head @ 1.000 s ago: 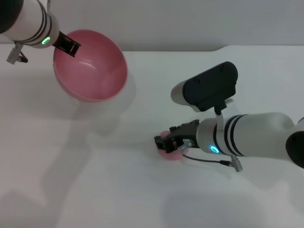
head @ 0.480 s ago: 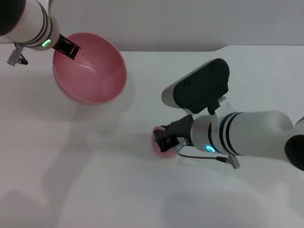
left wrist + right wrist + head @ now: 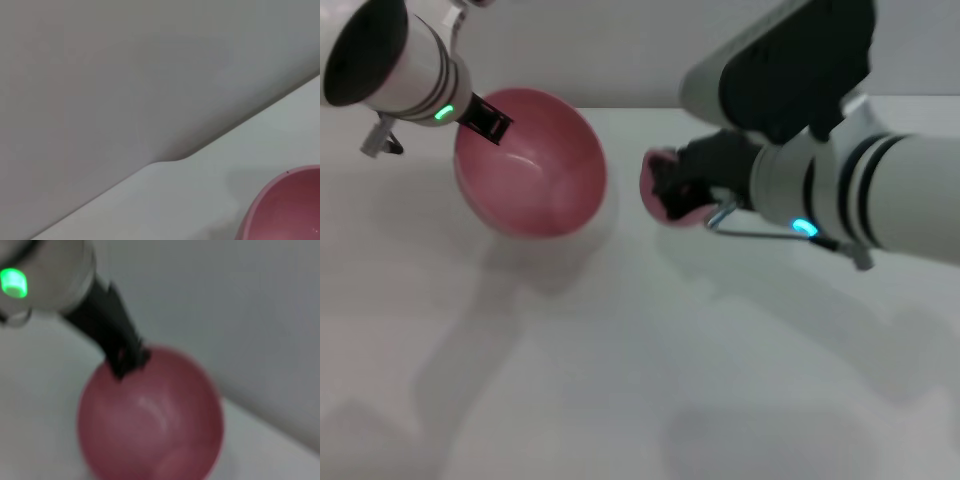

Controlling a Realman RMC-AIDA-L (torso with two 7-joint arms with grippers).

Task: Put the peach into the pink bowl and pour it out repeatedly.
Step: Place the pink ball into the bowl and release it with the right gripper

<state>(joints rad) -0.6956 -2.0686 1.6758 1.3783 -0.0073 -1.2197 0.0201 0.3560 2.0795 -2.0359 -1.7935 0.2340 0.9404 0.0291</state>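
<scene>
My left gripper (image 3: 492, 121) is shut on the rim of the pink bowl (image 3: 533, 163) and holds it up off the table, its mouth tilted toward the right. The small pink peach (image 3: 655, 187) hangs in the air to the right of the bowl, with my right gripper (image 3: 672, 188) shut on it. A short gap separates the peach from the bowl's rim. In the right wrist view the pink bowl (image 3: 150, 415) fills the lower part, with the left gripper (image 3: 122, 357) clamped on its edge. In the left wrist view only a part of the bowl's rim (image 3: 285, 210) shows.
The white table (image 3: 620, 380) spreads below both arms, with the arms' shadows on it. A grey wall (image 3: 620, 50) stands behind the table's far edge.
My right gripper has lifted the peach off the table and carried it up and toward the bowl. The left gripper has shifted the bowl a little right and lower.
</scene>
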